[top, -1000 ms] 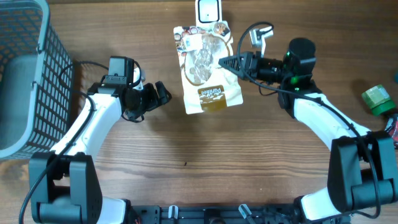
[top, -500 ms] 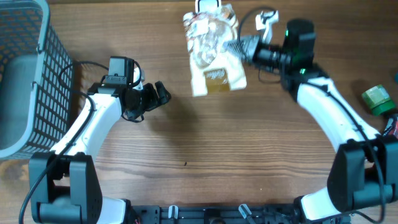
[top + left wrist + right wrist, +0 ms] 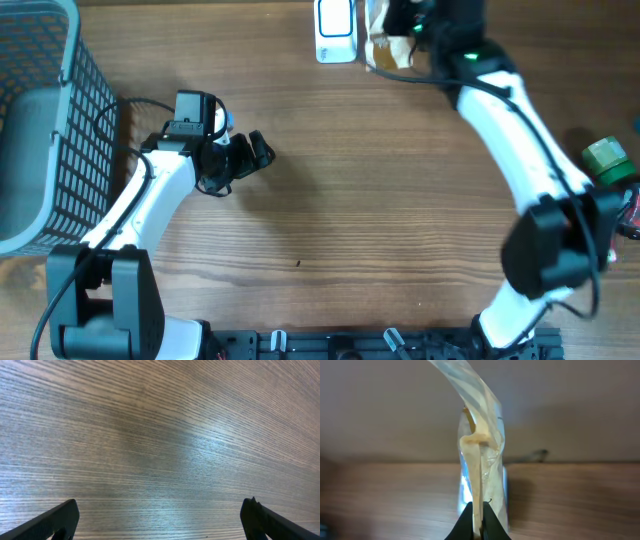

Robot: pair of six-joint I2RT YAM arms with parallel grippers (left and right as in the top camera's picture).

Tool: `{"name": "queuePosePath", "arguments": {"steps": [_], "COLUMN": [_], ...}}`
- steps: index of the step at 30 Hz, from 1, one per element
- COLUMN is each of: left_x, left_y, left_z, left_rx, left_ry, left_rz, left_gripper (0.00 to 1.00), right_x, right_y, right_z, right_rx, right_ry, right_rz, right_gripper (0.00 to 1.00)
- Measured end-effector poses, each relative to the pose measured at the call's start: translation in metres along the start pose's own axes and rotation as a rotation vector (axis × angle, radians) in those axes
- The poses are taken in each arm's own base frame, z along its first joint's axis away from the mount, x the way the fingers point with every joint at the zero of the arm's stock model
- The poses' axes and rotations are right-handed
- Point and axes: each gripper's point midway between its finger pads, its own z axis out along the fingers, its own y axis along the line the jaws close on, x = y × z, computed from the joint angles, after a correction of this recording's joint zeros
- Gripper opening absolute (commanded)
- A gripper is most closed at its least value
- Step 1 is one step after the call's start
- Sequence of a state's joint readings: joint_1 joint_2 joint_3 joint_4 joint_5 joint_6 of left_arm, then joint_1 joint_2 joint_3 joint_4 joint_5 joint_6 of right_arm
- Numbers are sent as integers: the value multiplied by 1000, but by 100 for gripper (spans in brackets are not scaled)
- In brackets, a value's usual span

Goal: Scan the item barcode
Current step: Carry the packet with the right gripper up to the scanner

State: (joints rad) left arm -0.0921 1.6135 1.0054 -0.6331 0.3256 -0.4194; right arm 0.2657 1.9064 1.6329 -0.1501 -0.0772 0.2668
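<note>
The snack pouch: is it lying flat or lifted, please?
Lifted: the right gripper pinches the pouch by its edge, upright, off the table.

table (image 3: 160,435): wood-grain, slight sheen | pouch (image 3: 479,470): glossy plastic film | basket (image 3: 95,100): plastic mesh

Overhead looks straight down at the table (image 3: 350,200); of the wrist views (close-up), the left looks down too, the right across the table.

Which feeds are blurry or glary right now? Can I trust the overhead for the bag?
Overhead: the snack bag and the right arm at the top edge look blurred, while the scanner beside them is crisp. Left wrist: bright glare patch on the table. Right wrist: bag edge fairly sharp, background soft.
</note>
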Motion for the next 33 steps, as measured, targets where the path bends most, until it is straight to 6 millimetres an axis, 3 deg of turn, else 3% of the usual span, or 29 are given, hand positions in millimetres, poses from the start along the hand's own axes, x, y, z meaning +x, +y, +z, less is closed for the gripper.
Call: {"name": "queuePosePath", "arguments": {"steps": [3, 6, 11, 16, 21, 33], "left_x": [0, 0, 0, 0, 0, 0], "left_y": [0, 0, 0, 0, 0, 0], "left_z": [0, 0, 0, 0, 0, 0], "left_rx": [0, 0, 0, 0, 0, -1], "left_ry": [1, 0, 0, 0, 0, 0], "left_rz": [0, 0, 0, 0, 0, 0], "left_gripper": [100, 100, 100, 100, 100, 100], "right_x": [30, 45, 26, 15, 42, 100], "right_y": [-2, 5, 19, 5, -7, 18], "right_z": [28, 39, 36, 35, 52, 84], "right_rx": [92, 142, 237, 353, 392, 367], "right_ry": [40, 50, -32, -40, 43, 139], "right_rz": [-133, -255, -451, -621, -768, -1033], "right_gripper": [5, 5, 5, 5, 5, 4]}}
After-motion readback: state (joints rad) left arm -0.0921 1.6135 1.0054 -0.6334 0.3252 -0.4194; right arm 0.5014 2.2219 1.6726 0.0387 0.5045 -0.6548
